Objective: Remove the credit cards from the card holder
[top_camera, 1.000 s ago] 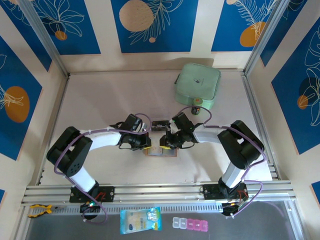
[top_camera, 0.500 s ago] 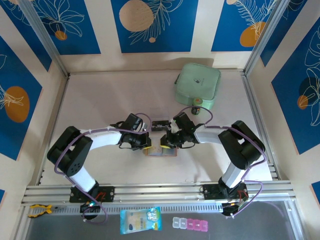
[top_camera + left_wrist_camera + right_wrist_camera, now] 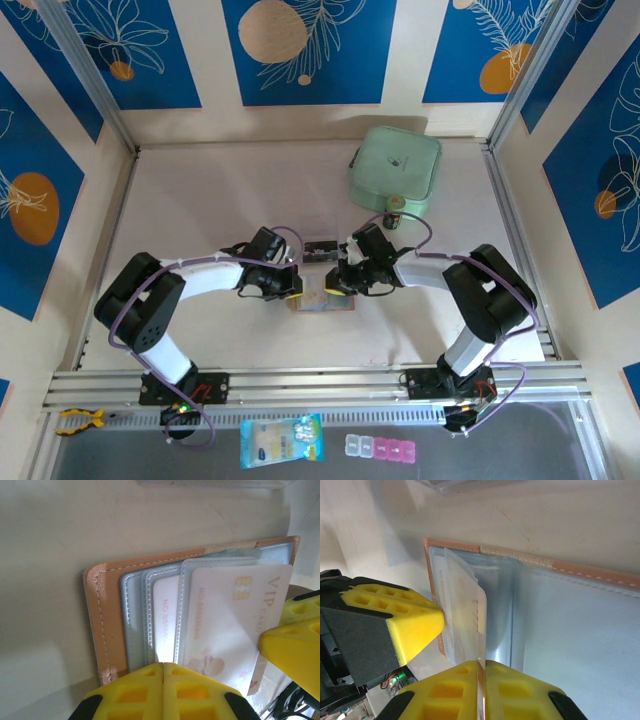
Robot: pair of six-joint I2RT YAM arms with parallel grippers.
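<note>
The salmon-tan card holder (image 3: 322, 302) lies open on the table between both grippers, grey pockets up (image 3: 100, 620) (image 3: 580, 572). A white credit card (image 3: 235, 615) with pale pink print and a chip sticks partway out of a pocket. In the right wrist view this card (image 3: 470, 605) shows nearly edge-on. My right gripper (image 3: 481, 664) (image 3: 334, 286) is shut on its edge. A second pale card (image 3: 167, 615) sits deep in a pocket. My left gripper (image 3: 163, 666) (image 3: 295, 290) is shut, its tips resting on the holder's pockets.
A mint-green zip pouch (image 3: 395, 170) lies at the back right, with a small dark object (image 3: 395, 215) beside it. A clear plastic rectangle (image 3: 320, 247) lies just behind the holder. Metal rails run along the table's sides and near edge.
My right gripper has edged slightly to the right with the card in it. The left arm has stayed still.
</note>
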